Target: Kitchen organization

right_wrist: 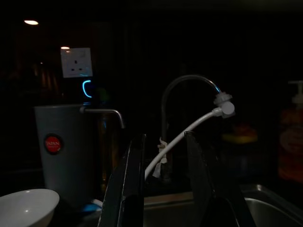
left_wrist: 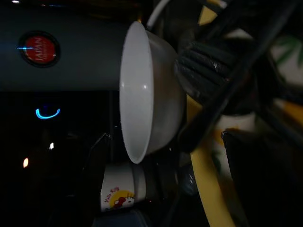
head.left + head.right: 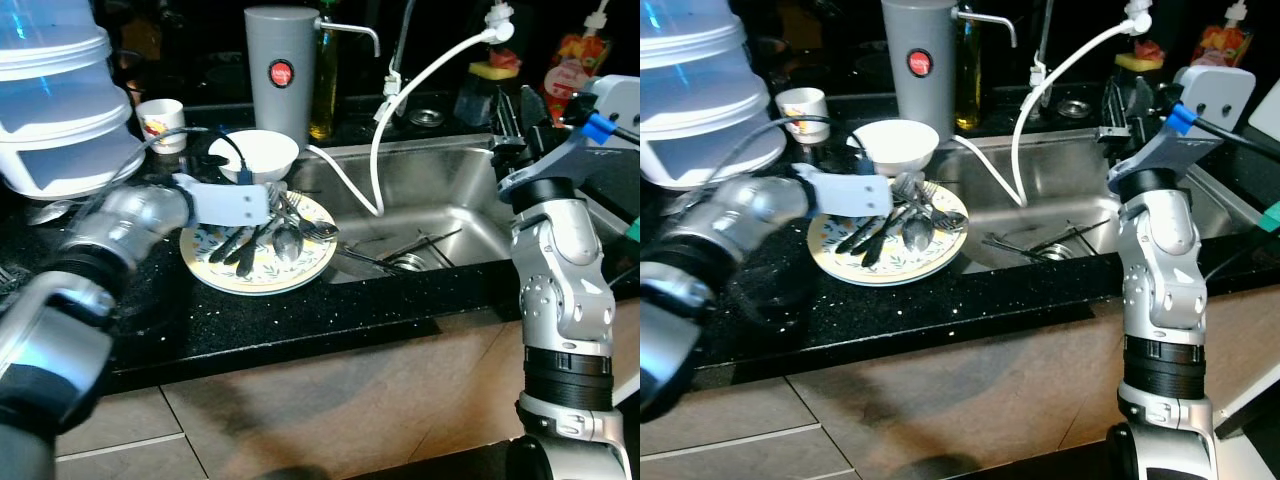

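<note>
Left claw [image 3: 240, 243] low over cutlery [image 3: 285, 232] on patterned plate [image 3: 258, 268] near worktop's sink edge, fingers apart, grasping nothing; best pinch one handle squarely, lift straight, avoiding white bowl [image 3: 260, 155].

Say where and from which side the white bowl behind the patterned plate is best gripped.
Grip the white bowl by its thin rim, probably from above, one finger inside and one outside. It stands upright and open-topped, its flaring wall too wide to span. The near rim, toward the plate, is closest to the left gripper.
</note>
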Motion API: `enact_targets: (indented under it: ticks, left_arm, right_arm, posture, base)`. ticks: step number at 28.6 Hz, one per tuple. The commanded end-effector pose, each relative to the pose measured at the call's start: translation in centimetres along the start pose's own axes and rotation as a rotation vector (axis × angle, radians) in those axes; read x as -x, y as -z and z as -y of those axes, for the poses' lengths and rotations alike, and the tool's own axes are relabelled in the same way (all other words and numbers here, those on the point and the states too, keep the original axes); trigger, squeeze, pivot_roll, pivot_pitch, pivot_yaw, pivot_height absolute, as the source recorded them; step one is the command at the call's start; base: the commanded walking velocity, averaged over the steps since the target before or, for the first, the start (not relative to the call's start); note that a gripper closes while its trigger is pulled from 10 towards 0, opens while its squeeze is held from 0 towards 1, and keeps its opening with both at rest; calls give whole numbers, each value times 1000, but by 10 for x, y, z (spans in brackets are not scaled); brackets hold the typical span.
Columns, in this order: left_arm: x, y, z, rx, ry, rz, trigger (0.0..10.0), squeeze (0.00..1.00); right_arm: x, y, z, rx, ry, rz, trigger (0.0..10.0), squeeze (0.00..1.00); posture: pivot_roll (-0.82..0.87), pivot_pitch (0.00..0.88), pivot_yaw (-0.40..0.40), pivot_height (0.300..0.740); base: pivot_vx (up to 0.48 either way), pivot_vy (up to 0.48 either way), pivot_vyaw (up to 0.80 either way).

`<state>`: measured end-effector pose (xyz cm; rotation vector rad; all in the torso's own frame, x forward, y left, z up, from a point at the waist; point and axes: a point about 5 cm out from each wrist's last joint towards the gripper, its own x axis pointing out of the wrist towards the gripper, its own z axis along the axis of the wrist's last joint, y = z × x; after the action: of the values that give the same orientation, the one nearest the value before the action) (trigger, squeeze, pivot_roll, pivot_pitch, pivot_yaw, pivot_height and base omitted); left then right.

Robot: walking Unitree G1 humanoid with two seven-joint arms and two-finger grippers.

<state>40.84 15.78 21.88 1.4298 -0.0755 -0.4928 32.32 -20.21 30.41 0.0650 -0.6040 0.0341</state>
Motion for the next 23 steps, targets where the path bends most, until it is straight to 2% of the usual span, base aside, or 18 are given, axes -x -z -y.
enact_targets:
  ticks: [1,3,4,5,6,7,8,9,20,23]
  left_arm:
    - [-6,0,26,-26,70,-49,10000,0]
    - [-11,-8,26,-50,35,-43,10000,0]
    - [-18,-21,26,-119,-4,-34,10000,0]
    - [-18,-21,26,-119,-4,-34,10000,0]
    - [-20,-25,28,-141,-2,-30,6039,0]
    - [-21,-30,32,-188,4,-18,3137,0]
    - [-21,-30,32,-188,4,-18,3137,0]
    - [-21,-28,36,-228,16,-12,0,0]
    - [-16,-15,36,-246,-14,-37,0,0]
    - [-11,-7,19,-210,-125,-51,0,0]
  right_arm:
    - [3,0,1,6,5,-8,10000,0]
    - [4,0,2,8,7,-10,10000,0]
    - [5,0,3,13,12,-11,10000,0]
    - [5,0,3,13,12,-11,10000,0]
    - [6,-1,3,15,14,-10,10000,0]
    - [5,-2,4,17,15,-8,10000,0]
    - [5,-2,4,17,15,-8,10000,0]
    - [4,-2,4,18,16,-6,10000,0]
    - [3,-2,4,16,14,-6,10000,0]
    - [1,-2,1,10,4,-1,10000,0]
  posture:
    - [-55,4,1,740]
    - [-63,9,2,740]
    - [-70,9,4,740]
    - [-70,9,4,740]
    - [-70,9,4,740]
    - [-77,3,6,740]
    - [-77,3,6,740]
    - [-77,0,7,740]
    - [-60,0,-3,740]
    - [-49,0,-9,740]
  base:
    - [0,0,0]
    - [0,0,0]
    - [0,0,0]
    - [0,0,0]
    - [0,0,0]
    - [0,0,0]
    - [0,0,0]
    - [0,0,0]
    - [0,0,0]
    - [0,0,0]
